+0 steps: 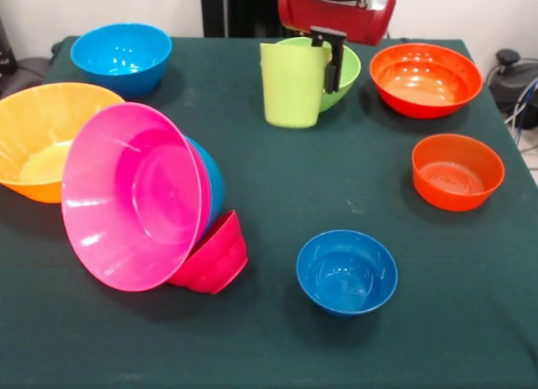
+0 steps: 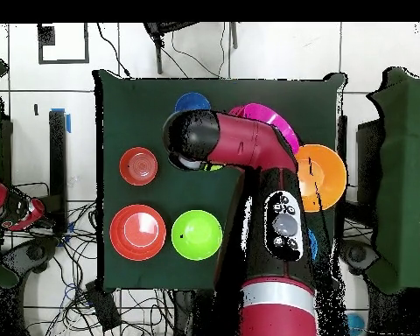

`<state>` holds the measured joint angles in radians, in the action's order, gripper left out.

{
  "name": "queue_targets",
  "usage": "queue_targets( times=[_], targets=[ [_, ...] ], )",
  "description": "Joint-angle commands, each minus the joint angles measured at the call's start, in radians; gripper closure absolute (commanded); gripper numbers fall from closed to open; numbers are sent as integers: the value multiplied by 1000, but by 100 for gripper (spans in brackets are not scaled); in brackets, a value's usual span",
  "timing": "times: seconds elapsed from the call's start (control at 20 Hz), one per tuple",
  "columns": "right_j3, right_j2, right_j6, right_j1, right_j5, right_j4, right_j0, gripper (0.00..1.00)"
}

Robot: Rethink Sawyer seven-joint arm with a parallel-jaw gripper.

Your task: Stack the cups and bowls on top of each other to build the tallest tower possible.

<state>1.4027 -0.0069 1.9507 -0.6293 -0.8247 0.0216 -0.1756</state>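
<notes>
My one visible black finger (image 1: 334,61) hangs down over the rim of the lime-green cup (image 1: 293,83), at its side toward the green bowl (image 1: 340,70); my gripper (image 1: 324,57) is clamped on the wall. The cup hangs upright in the air above the green cloth table (image 1: 277,196), overlapping the green bowl behind it. Above the finger, my red wrist (image 1: 336,11) comes straight down; from overhead, my arm (image 2: 248,157) bends over the table's middle with its black wrist end (image 2: 189,136) hiding the cup.

The large pink bowl (image 1: 130,196) lies tipped on its side, nested with a blue bowl (image 1: 212,181) and leaning on the small crimson bowl (image 1: 214,254). Beside them sits the large orange bowl (image 1: 34,141). Standing apart are a blue bowl at the far corner (image 1: 122,57), a small blue bowl (image 1: 346,271) and two red-orange bowls (image 1: 424,78) (image 1: 458,170).
</notes>
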Motion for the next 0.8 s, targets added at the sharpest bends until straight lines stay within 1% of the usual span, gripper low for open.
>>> queue_targets(
  times=[0.05, 0.2, 0.3, 0.35, 0.4, 0.55, 0.8],
  targets=[
    [-107, 27, 149, 34, -100, 16, 23, 100],
    [-131, 22, 150, 34, -141, 18, 28, 100],
    [-140, 30, 140, 39, -151, 28, 20, 100],
    [-161, 33, 132, 47, -166, 29, 13, 100],
    [-161, 37, 121, 45, -174, 31, 6, 100],
    [-203, 50, 83, 47, -226, 38, -22, 100],
    [-213, 61, 3, 32, -271, 42, -77, 100]
  ],
)
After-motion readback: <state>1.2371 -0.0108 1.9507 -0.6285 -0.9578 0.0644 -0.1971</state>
